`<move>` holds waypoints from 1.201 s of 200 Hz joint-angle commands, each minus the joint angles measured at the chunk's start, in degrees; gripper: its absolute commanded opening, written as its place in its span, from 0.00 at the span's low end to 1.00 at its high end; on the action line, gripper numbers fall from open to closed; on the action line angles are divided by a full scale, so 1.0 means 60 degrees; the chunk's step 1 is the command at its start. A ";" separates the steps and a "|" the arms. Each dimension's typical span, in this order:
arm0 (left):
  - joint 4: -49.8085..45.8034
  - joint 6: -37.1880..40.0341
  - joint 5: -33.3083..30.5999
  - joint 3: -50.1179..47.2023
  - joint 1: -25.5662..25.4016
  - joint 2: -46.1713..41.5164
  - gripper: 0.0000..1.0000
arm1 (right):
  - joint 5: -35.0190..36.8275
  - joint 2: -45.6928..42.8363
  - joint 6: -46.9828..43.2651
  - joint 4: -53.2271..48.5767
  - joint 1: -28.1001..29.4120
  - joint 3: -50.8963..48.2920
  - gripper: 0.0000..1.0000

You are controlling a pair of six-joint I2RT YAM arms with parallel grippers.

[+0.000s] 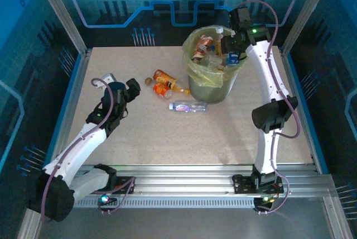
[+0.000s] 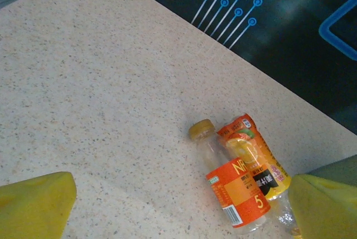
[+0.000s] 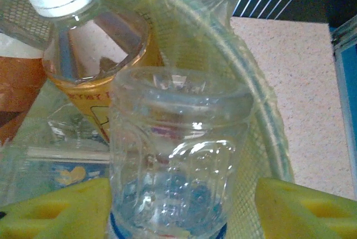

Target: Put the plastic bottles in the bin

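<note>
A: R gripper [image 3: 181, 197], state?
B: Over the bin [image 1: 207, 89], w/ a clear bottle [image 3: 178, 149] btwn its pads. Jaws part open. One pad [image 3: 61, 211] touches the bottle, but there's a gap on the other side, so it's not clamped.
A: What's beyond it?
B: Inside the bag-lined bin there's a white-cap bottle [image 3: 83, 38] w/ a yellow label, just behind the clear one. Also a brown bottle [image 3: 17, 82] at the left edge. Top cam shows several bottles heaped in there.
A: L gripper [image 1: 133, 88]?
B: Wide open, holds nothing. It's above the table [image 1: 139, 138], left of the bin, facing the orange pair [image 1: 164, 84].
A: Where's the pair exactly?
B: Lying on the table, side by side & touching, just left of the bin. In the L wrist cam they sit ahead of the jaws, nearer one pad [image 2: 326, 208]. One has a dull yellow cap & orange label. The other is crushed, w/ an orange-yellow label.
A: Any more out?
B: A lone bottle [image 1: 187, 106], clear w/ a pink-purple label. It's flat on the table just in front of the bin's base, apart from the pair.
</note>
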 commanded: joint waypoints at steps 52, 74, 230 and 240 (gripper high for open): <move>-0.0397 -0.0864 0.1806 0.1200 0.0069 0.1573 0.99 | -0.0845 -0.2148 -0.0052 0.0048 0.0344 -0.0904 1.00; -0.0404 -0.1340 0.2185 0.1507 -0.0025 0.2221 0.99 | -0.1116 -0.2976 -0.0076 0.0475 0.0522 -0.1931 1.00; -0.1220 -0.3001 0.2342 0.4924 -0.0459 0.7610 0.99 | -0.0945 -0.7280 0.0948 0.2057 0.1476 -0.7264 1.00; -0.1274 -0.3052 0.2358 0.5095 -0.0459 0.7827 0.99 | -0.0947 -0.7330 0.0975 0.2072 0.1476 -0.7339 1.00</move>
